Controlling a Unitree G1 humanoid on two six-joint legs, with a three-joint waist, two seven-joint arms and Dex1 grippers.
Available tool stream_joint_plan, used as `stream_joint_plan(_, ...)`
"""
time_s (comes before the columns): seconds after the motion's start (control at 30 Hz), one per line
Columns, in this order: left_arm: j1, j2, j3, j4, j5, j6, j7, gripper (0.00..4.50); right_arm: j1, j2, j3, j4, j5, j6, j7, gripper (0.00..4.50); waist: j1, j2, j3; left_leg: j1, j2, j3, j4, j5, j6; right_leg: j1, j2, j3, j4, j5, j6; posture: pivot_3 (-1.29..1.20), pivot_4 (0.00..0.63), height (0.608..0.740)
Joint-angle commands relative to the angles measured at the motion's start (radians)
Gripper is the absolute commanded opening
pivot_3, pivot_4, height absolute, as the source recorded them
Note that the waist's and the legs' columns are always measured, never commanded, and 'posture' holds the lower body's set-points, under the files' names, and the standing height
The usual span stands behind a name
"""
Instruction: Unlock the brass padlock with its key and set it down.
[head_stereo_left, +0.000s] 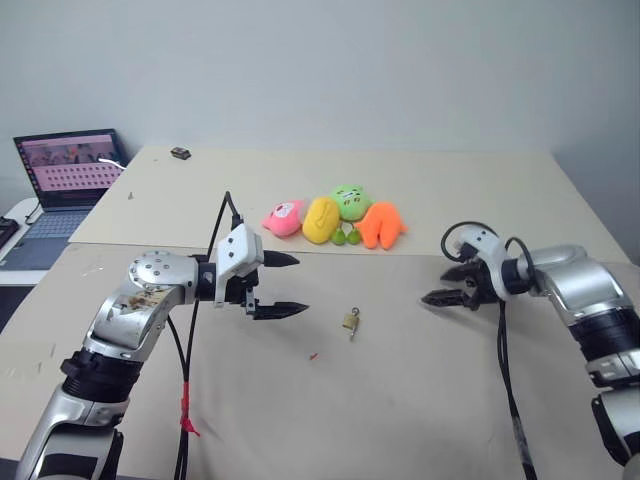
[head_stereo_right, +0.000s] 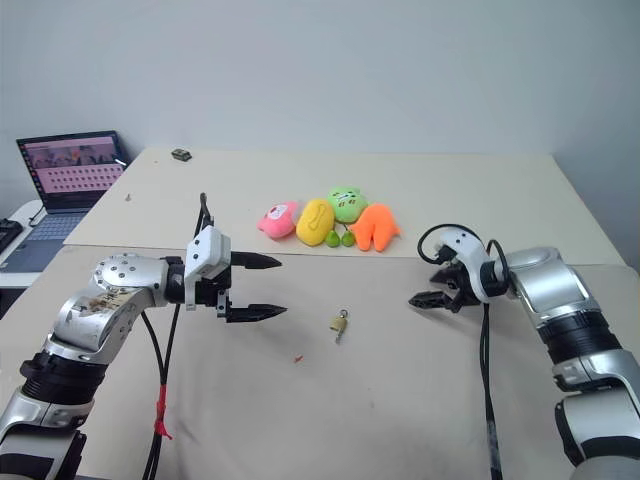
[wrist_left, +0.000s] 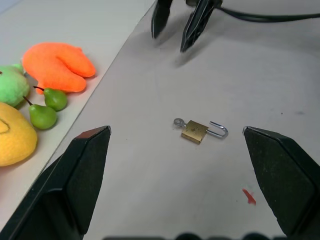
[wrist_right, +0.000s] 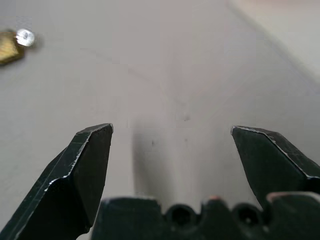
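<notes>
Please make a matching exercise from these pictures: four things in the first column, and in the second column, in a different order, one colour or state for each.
Things:
1. brass padlock
2. left gripper
3. laptop
4. plush toy nearest the right gripper

Colour or state:
A. orange
B. lid up, screen lit
C. lying on the table with its shackle swung open
D. fingers apart, holding nothing

Pairs: 1-C, 2-D, 3-B, 4-A

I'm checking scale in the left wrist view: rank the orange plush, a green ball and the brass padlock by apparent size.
1. Orange plush
2. Green ball and brass padlock: these look alike, so I won't rank them.
</notes>
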Motion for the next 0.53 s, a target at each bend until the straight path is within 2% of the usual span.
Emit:
stream_joint_plan(0.03,0.029,0.005,0.051,-0.043,-0.012,-0.005,0.032,4.5,0.058,-0.044,-0.083,-0.215,-0.025,-0.172,0.01,4.49,-0.003,0.0,0.0,0.001,0.0,-0.001,-0.001,0.0,0.001,0.0,0.0,0.0,0.0,0.0,0.001,0.0,0.15,0.64)
stream_joint_plan(0.1,0.04,-0.007,0.081,-0.068,-0.047,0.018,0.052,4.5,0.112,-0.05,-0.114,-0.31,-0.032,-0.233,-0.002,4.49,-0.002,-0.001,0.001,0.007,0.001,-0.001,-0.001,-0.001,0.001,0.001,0.002,-0.002,0.002,-0.001,0.002,0.0,0.15,0.64)
stream_joint_plan(0.2,0.029,-0.025,0.123,-0.083,-0.086,0.039,0.084,4.5,0.207,-0.04,-0.175,-0.443,-0.018,-0.283,-0.032,4.49,0.002,-0.002,0.001,0.006,0.002,-0.001,-0.001,-0.001,0.002,0.001,0.001,-0.002,0.002,-0.002,0.003,0.0,0.15,0.64)
stream_joint_plan(0.33,0.015,-0.028,0.165,-0.104,-0.131,0.086,0.118,4.5,0.286,-0.007,-0.246,-0.55,0.065,-0.203,-0.072,4.49,0.001,-0.004,0.003,0.006,0.0,-0.001,0.0,0.001,-0.001,0.003,-0.002,-0.001,0.001,-0.002,0.003,0.0,0.15,0.64)
stream_joint_plan(0.53,0.013,-0.004,0.183,-0.121,-0.143,0.106,0.13,4.5,0.293,0.011,-0.283,-0.585,0.094,-0.146,-0.112,4.49,-0.003,-0.006,0.004,0.008,-0.002,0.002,0.0,0.003,-0.005,0.004,-0.007,-0.001,-0.001,-0.002,0.002,0.0,0.15,0.64)
